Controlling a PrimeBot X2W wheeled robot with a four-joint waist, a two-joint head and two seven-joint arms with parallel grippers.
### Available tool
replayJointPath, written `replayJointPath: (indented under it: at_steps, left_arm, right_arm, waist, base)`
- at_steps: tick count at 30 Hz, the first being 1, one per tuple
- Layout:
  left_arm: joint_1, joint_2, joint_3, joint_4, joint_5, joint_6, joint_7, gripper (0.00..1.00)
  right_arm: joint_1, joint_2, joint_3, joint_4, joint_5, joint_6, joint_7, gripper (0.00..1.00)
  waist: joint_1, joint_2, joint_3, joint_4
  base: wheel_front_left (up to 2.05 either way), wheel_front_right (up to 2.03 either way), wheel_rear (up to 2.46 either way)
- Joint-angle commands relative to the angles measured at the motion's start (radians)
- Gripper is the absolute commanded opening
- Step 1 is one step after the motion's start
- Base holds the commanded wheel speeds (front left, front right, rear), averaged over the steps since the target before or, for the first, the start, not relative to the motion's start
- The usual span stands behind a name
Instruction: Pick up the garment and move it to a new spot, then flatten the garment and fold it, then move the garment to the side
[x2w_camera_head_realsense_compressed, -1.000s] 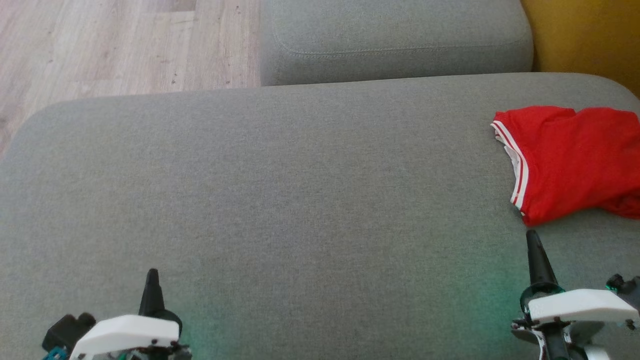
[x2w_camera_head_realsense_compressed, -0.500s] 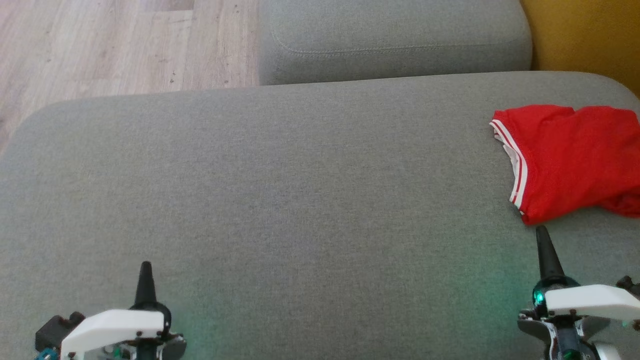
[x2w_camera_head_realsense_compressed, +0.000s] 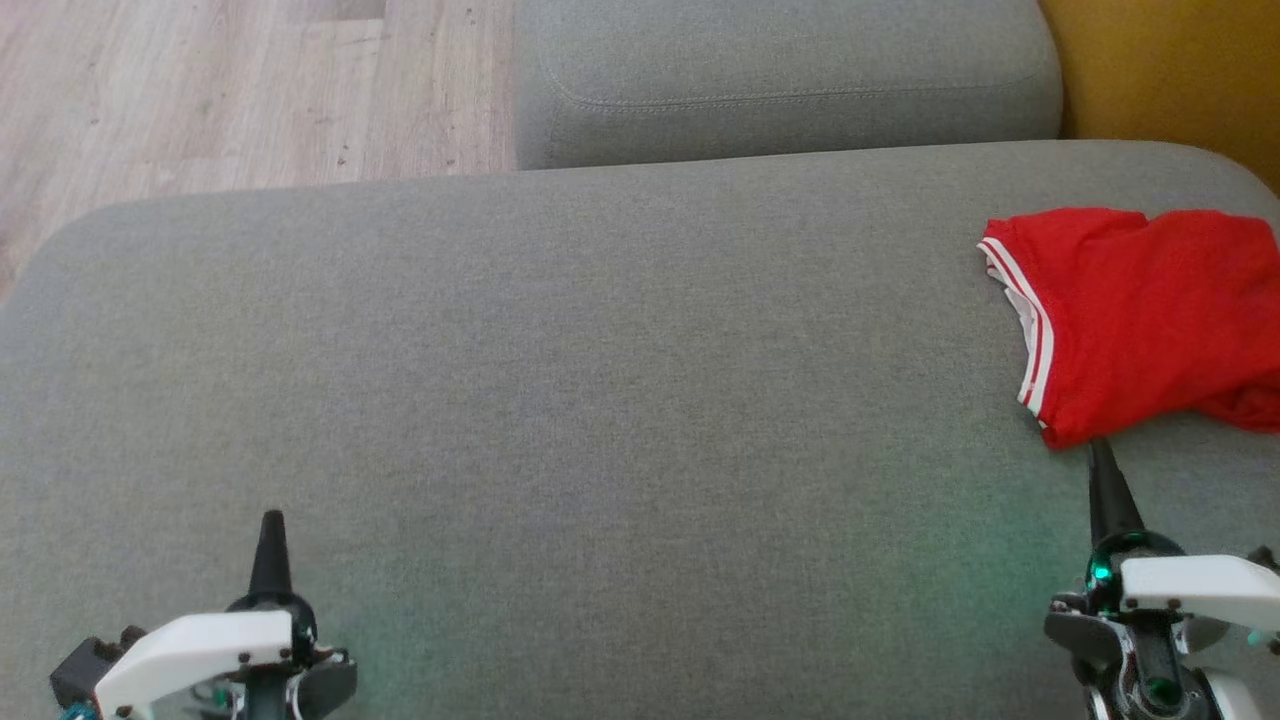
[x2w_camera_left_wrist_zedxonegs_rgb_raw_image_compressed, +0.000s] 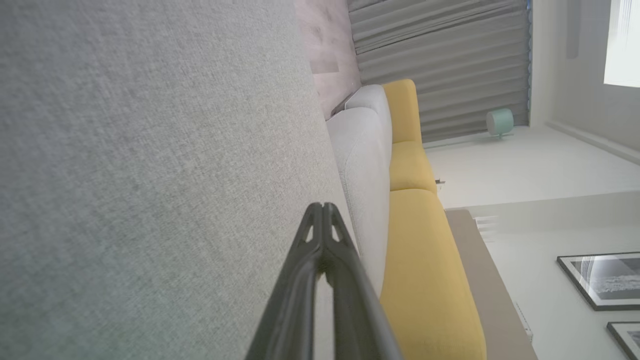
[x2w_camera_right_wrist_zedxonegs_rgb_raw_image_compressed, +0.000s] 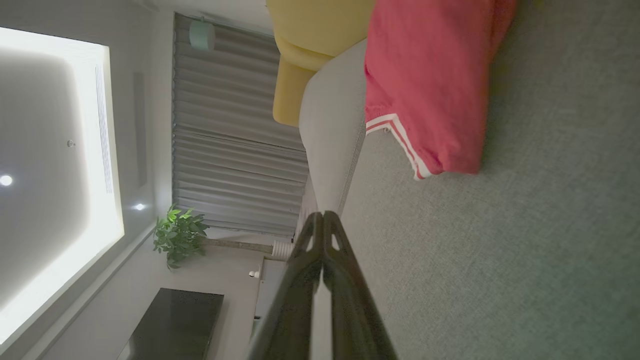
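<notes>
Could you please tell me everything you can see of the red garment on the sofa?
The red garment looks like soft knit cloth, with a white-and-red striped trim along its left edge. It lies folded in a fairly smooth, flat bundle at the right end of the grey seat cushion, running past the head view's right edge. Only the cushion touches it; the shut right gripper points at its near corner, with a gap in the right wrist view.
</notes>
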Motion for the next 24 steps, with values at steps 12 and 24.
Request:
replayJointPath:
  at_steps: [12,24]
  left_arm:
    - [-0.076,-0.017,0.097,-0.017,-0.102,-0.048,0.043,0.00]
    - [-0.087,-0.033,0.140,-0.012,-0.167,-0.076,0.069,0.00]
  right_arm:
    - [-0.075,-0.019,-0.006,-0.018,0.158,-0.001,0.024,0.00]
    - [-0.091,-0.018,-0.021,-0.009,0.257,-0.001,0.037,0.00]
  waist:
    - [0.0000,0.0000,0.001,-0.003]
    - [0.0000,0.0000,0.002,-0.006]
  base:
    - [0.00,0.00,0.00]
    - [0.00,0.00,0.00]
